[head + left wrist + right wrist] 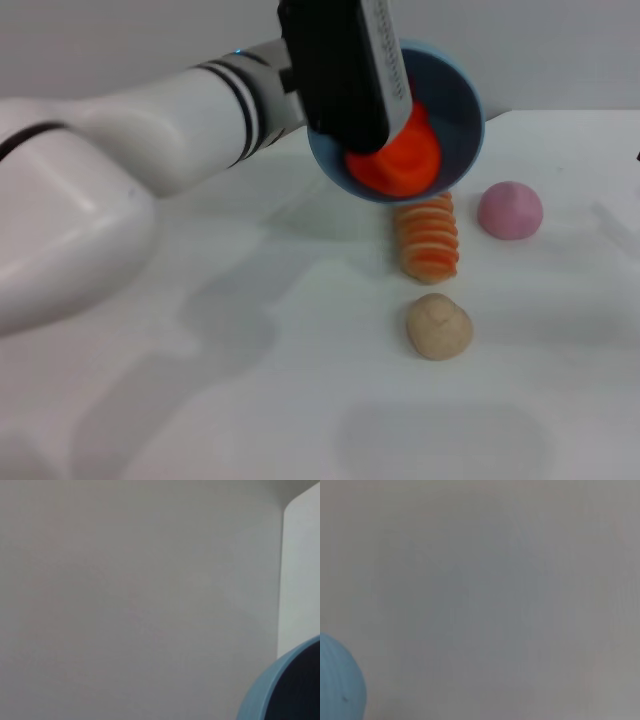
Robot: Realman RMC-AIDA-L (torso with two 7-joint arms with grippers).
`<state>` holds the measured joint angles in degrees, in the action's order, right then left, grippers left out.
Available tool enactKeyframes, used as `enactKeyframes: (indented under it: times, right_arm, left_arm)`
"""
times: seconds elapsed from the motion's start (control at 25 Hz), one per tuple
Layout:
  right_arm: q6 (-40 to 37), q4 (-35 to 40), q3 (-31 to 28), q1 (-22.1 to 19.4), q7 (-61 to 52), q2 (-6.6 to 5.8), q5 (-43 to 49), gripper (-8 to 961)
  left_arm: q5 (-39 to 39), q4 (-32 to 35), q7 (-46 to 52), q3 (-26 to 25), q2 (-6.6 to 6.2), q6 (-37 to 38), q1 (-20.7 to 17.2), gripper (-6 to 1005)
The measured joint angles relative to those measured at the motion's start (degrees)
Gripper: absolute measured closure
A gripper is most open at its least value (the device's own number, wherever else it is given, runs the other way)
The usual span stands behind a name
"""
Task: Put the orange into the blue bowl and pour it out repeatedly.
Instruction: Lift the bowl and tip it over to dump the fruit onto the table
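head view: the left arm reaches across from the left edge of the white table [250, 400], and the left gripper [345, 70] holds the blue bowl [460, 110] up off the worktop near the far edge, tipped so its mouth faces the camera. the gripper's dark body covers one side of the rim; i cannot tell how its fingers sit. the orange [400, 160] lies inside the bowl against its lower wall. below the bowl, on the table, stands the striped roll [428, 238], with the pink dome [510, 210] beside it toward the right edge and the beige ball [439, 326] nearer the front edge.

left wrist view: only a curved piece of the blue bowl's rim [270, 685] against a pale background.

right wrist view: the bowl's rounded outer wall [337, 680] at one corner. the right gripper does not appear in any view.
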<state>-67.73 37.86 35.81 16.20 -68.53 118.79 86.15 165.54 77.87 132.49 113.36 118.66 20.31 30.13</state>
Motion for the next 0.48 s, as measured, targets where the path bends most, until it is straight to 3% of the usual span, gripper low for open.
enactKeyframes:
  times: [0.08,0.28,0.48]
  right_arm:
    - [-0.02,-0.03,0.04,0.25,-0.01,0.02,-0.01,216]
    - [-0.04,-0.21,0.17,1.06,-0.01,0.02,-0.02,216]
    - [-0.04,-0.69,0.01,1.69,0.04,-0.03,-0.02,216]
  left_arm:
    - [-0.01,0.37,-1.56,0.5,-0.06,-1.13,-1.08,999]
    - [0.07,0.05,-12.74,3.52,-0.07,-13.58,-7.94,1000]
    - [0.06,-0.68,-24.37,8.68,-0.03,-24.0,-12.38,1000]
